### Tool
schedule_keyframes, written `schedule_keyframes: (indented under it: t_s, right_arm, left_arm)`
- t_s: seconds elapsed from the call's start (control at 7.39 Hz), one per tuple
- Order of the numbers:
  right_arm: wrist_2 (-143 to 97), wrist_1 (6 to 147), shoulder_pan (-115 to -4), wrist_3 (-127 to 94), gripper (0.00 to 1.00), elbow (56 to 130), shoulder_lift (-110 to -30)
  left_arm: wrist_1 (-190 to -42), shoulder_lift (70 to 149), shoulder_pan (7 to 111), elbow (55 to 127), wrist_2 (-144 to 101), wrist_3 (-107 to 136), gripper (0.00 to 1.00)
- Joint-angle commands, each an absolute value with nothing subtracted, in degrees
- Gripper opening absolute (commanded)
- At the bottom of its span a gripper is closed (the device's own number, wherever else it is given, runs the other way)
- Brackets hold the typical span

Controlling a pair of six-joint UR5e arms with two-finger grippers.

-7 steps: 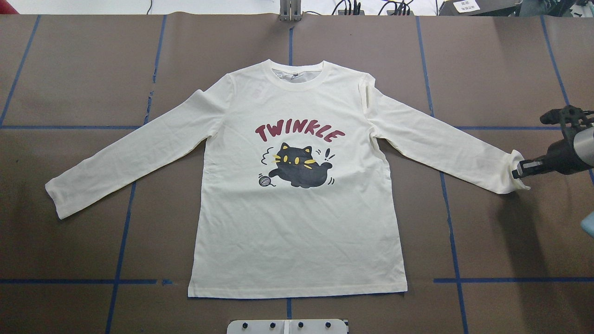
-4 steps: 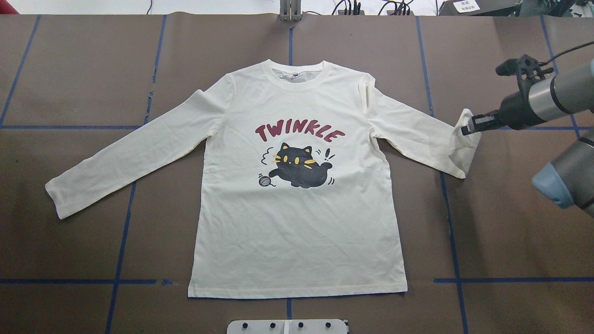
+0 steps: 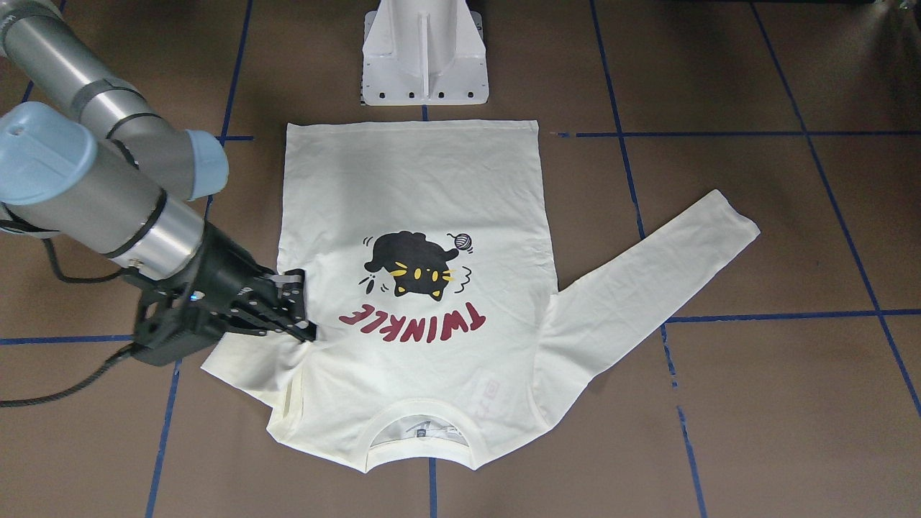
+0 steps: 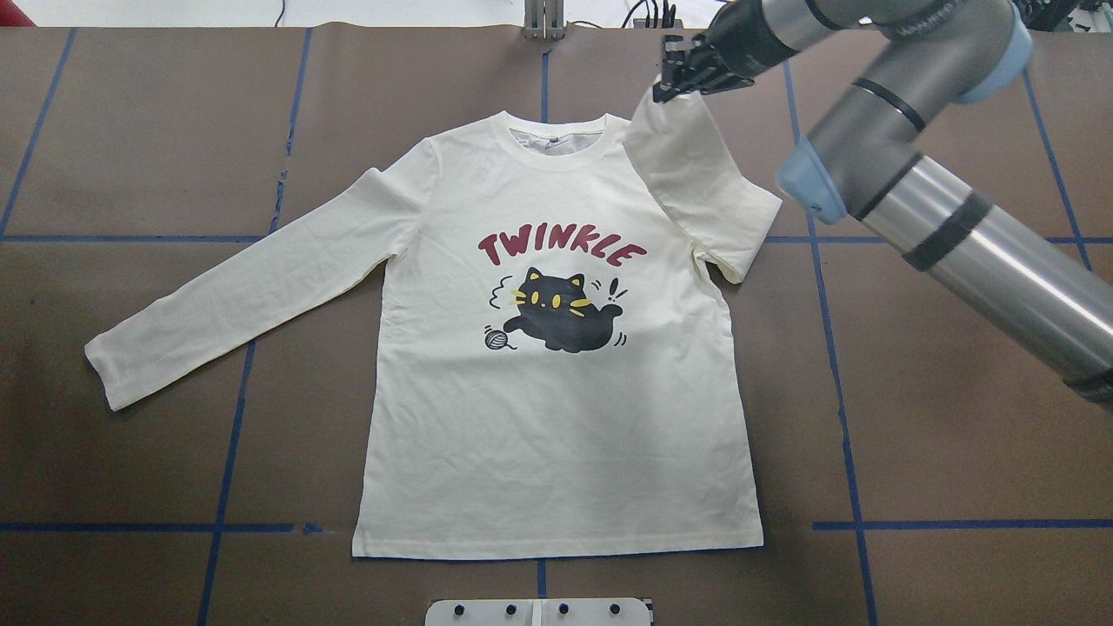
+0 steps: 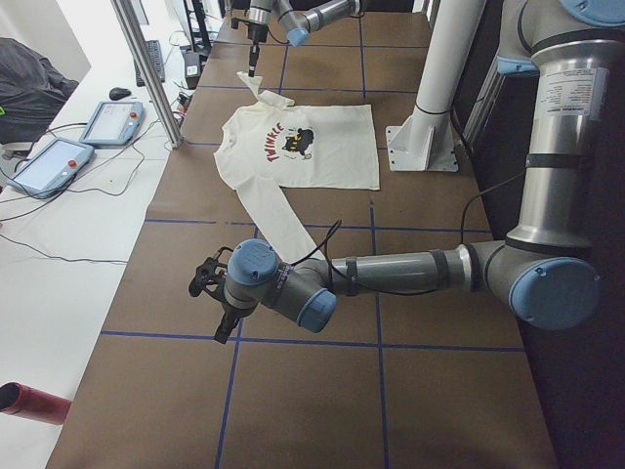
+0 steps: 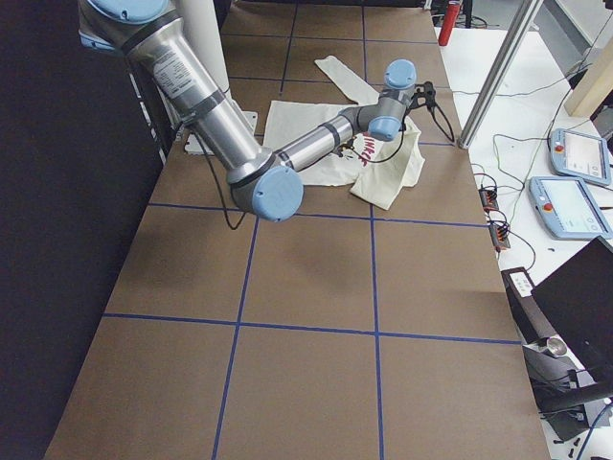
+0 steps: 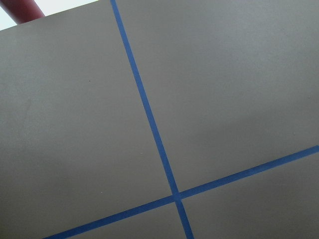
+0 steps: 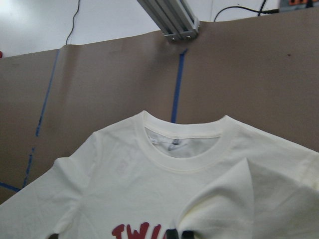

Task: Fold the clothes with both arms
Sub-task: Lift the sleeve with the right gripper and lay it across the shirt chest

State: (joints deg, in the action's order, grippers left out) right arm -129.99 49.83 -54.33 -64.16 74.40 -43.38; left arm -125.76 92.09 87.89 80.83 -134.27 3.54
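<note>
Sleeve-fold step in hand. Cream TWINKLE T-shirt [image 4: 556,417] spread print-up, hem just beyond white pedestal [image 3: 424,50]. Sleeve cuff [image 4: 663,117] pinched in right gripper [image 4: 687,74], raised over shoulder farthest from pedestal. Next, likely: carry across chest, lower, release. Left gripper [image 5: 213,298] well clear of shirt; opening impossible to tell.

The cream-white long-sleeved T-shirt [image 4: 556,435] lies flat on the surface [image 4: 939,417], cat print up. One sleeve [image 4: 243,296] stretches out flat. The other sleeve [image 4: 700,187] is lifted and doubled toward the collar, its cuff pinched in the right claw [image 4: 668,89]. The left arm [image 5: 400,272] hovers well apart.
</note>
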Motion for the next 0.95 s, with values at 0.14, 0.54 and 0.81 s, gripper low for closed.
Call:
schedule_keyframes:
  t_s: [0.14,0.54,0.81]
  right_arm:
    - [-124.06,49.57,-44.69,-64.42,0.0,62.68,-27.88]
    - [-116.06,46.15,-36.68,-64.6,0.48,62.4,-28.21]
    - [-109.43,45.88,-32.97,-66.43,1.0,62.4,-27.95]
  left_arm:
    - [-126.9,92.2,87.89,79.37,-134.21,3.6,1.0]
    - [-128.67,92.9,87.89,77.52,-134.21,3.87,1.0]
    - [-128.76,93.07,87.89,76.82,-134.21,3.87,1.0]
